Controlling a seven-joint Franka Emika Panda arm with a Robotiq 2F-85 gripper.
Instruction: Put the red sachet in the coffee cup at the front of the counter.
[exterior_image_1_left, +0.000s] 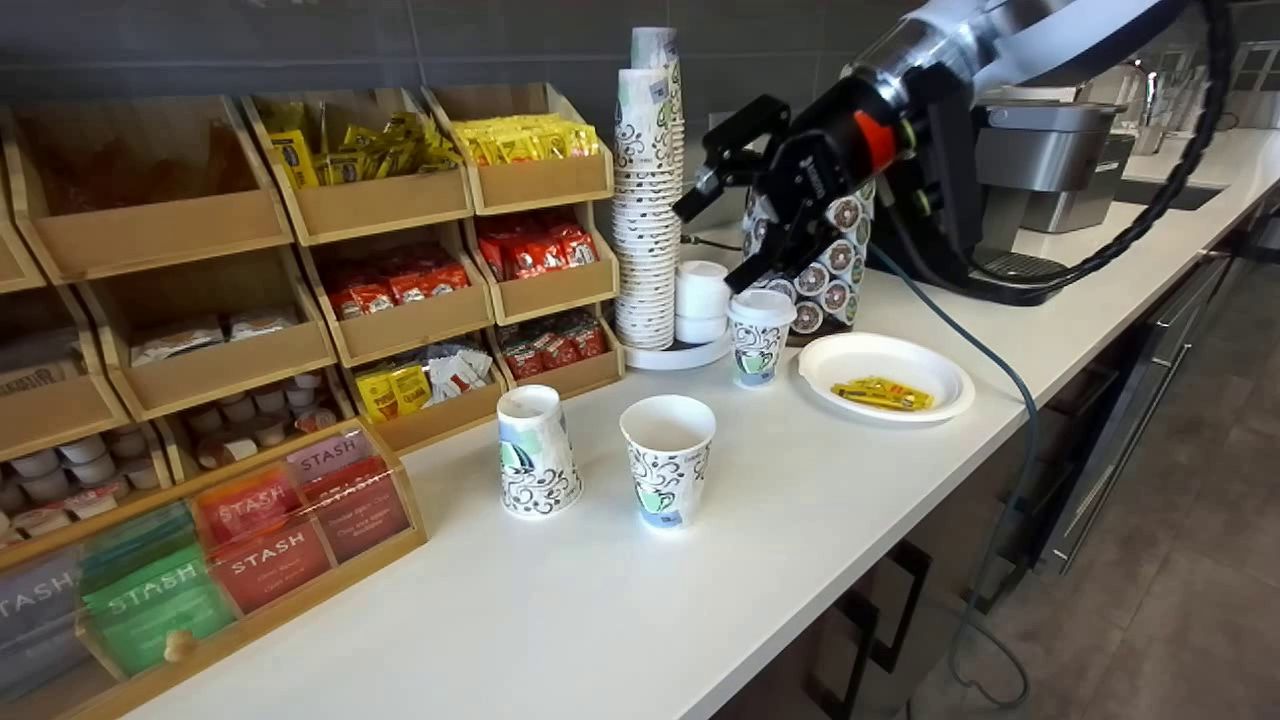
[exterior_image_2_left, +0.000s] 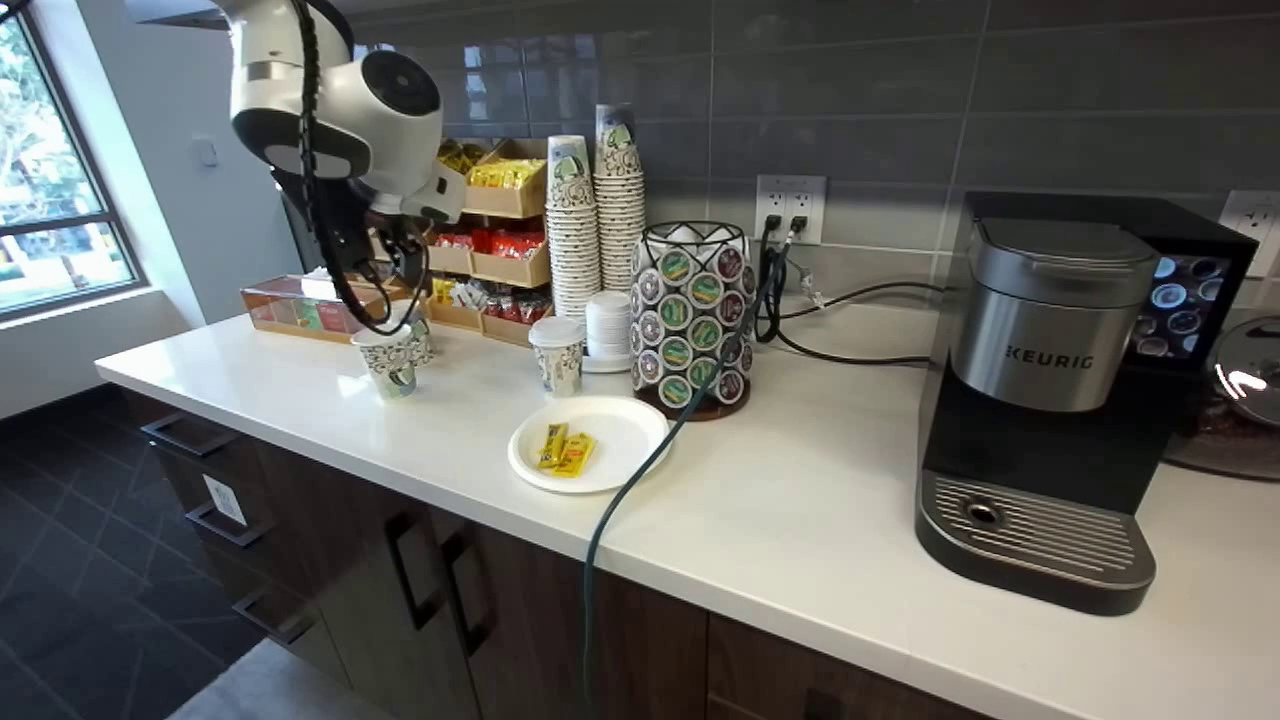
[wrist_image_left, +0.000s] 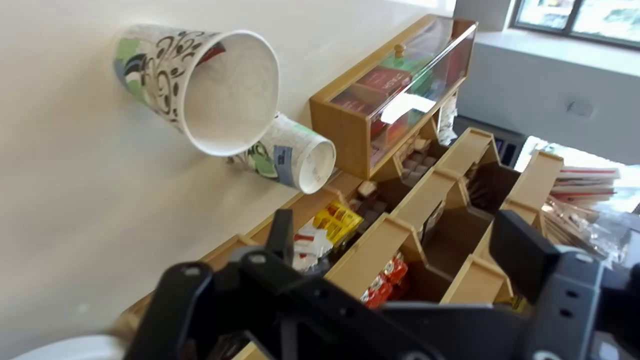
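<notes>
The coffee cup (exterior_image_1_left: 665, 480) stands upright on the counter, mouth up, nearest the counter's front. It also shows in an exterior view (exterior_image_2_left: 392, 372) and at the upper left of the wrist view (wrist_image_left: 160, 75). A small piece of red, which looks like the red sachet (wrist_image_left: 212, 53), shows inside the cup's rim in the wrist view; most of it is hidden by the cup wall. My gripper (exterior_image_1_left: 716, 240) is open and in the air, above and beside the cup. In the wrist view the gap between the fingers (wrist_image_left: 400, 242) holds nothing.
An upside-down cup (exterior_image_1_left: 538, 465) stands beside the coffee cup. Wooden bins (exterior_image_1_left: 395, 320) with red and yellow packets, a tea box (exterior_image_1_left: 415, 500), cup stacks (exterior_image_1_left: 642, 240), a lidded cup (exterior_image_1_left: 757, 350), a pod rack (exterior_image_2_left: 690, 320) and a plate (exterior_image_2_left: 635, 430) with yellow packets surround it.
</notes>
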